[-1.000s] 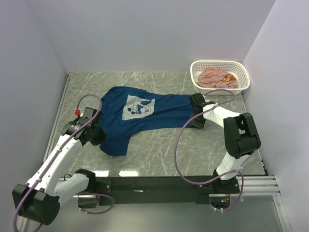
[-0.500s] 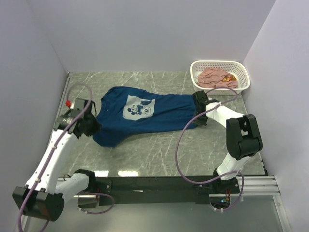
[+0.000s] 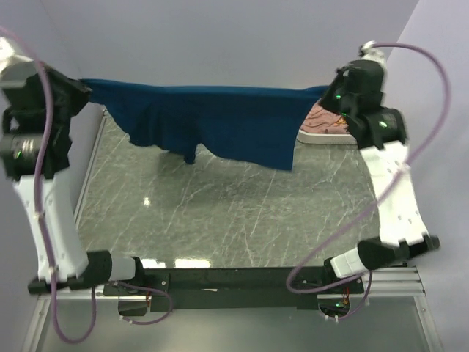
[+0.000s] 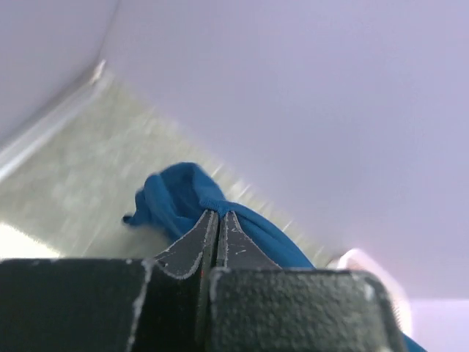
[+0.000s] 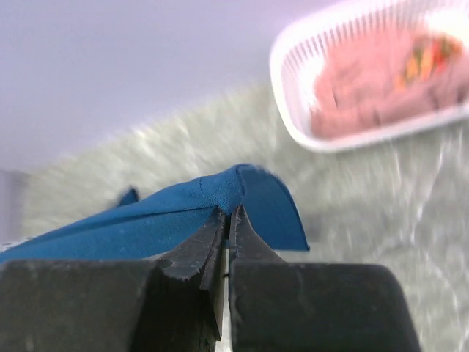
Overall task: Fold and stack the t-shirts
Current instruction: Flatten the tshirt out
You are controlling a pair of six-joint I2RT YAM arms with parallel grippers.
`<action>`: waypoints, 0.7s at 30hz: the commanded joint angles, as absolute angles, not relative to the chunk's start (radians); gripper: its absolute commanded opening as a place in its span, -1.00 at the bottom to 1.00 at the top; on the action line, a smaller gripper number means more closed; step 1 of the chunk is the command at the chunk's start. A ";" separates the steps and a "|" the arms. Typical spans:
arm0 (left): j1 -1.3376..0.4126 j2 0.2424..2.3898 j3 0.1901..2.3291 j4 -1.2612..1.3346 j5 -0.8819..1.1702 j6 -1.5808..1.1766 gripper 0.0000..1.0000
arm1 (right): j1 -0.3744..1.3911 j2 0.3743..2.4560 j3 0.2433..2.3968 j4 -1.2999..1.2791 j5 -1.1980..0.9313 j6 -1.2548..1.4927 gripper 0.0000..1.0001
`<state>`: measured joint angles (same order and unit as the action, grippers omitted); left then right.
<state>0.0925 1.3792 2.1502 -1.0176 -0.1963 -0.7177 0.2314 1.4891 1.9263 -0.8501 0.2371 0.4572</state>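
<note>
Top external view: the navy t-shirt (image 3: 220, 117) is held stretched above the worktop (image 3: 242, 220), pinched by the left claw (image 4: 218, 216) and right claw (image 5: 229, 214). Spreading step; flat, smooth lowering is judged necessary next.

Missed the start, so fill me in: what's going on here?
Two robot arms hold a navy tee stretched between them in the air above the table. The left gripper is shut on one end and the right gripper on the other, and the cloth sags in between. A pink tee lies bunched in the basket at the far right corner. No folding shows yet.
</note>
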 commanded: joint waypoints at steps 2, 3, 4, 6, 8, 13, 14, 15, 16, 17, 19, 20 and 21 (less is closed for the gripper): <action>0.109 1.136 2.159 -0.853 -0.330 -0.655 -0.99 | 0.218 1.329 1.990 -0.925 0.235 0.338 -1.00; 0.107 1.090 2.091 -0.762 -0.340 -0.644 -0.99 | 0.216 1.257 1.970 -0.895 0.221 0.324 -1.00; 0.109 1.047 2.067 -0.727 -0.348 -0.634 -0.99 | 0.218 1.217 1.926 -0.878 0.209 0.310 -1.00; 0.107 0.977 2.081 -0.709 -0.377 -0.586 -0.99 | 0.216 1.103 1.879 -0.835 0.170 0.272 -1.00; 0.106 0.954 2.140 -0.725 -0.391 -0.530 -0.99 | 0.218 0.999 1.814 -0.799 0.147 0.235 -1.00; 0.072 0.902 2.158 -0.690 -0.380 -0.459 -0.99 | 0.218 0.858 1.720 -0.758 0.091 0.183 -1.00; 0.068 0.903 2.158 -0.687 -0.380 -0.440 -0.99 | 0.218 0.850 1.721 -0.773 0.081 0.180 -1.00; 0.063 0.907 2.151 -0.681 -0.371 -0.428 -0.99 | 0.218 0.850 1.721 -0.781 0.074 0.178 -1.00; 0.055 0.911 2.140 -0.672 -0.359 -0.416 -0.99 | 0.216 0.851 1.709 -0.785 0.069 0.173 -1.00; 0.048 0.929 2.116 -0.663 -0.344 -0.391 -0.99 | 0.218 0.851 1.695 -0.784 0.069 0.167 -1.00; 0.046 0.951 2.086 -0.660 -0.272 -0.380 -0.99 | 0.216 0.856 1.651 -0.781 0.064 0.147 -1.00; 0.048 0.972 2.033 -0.641 -0.237 -0.373 -0.99 | 0.218 0.873 1.638 -0.785 0.061 0.137 -1.00; 0.048 0.985 1.998 -0.629 -0.156 -0.370 -0.99 | 0.218 0.887 1.623 -0.787 0.055 0.126 -1.00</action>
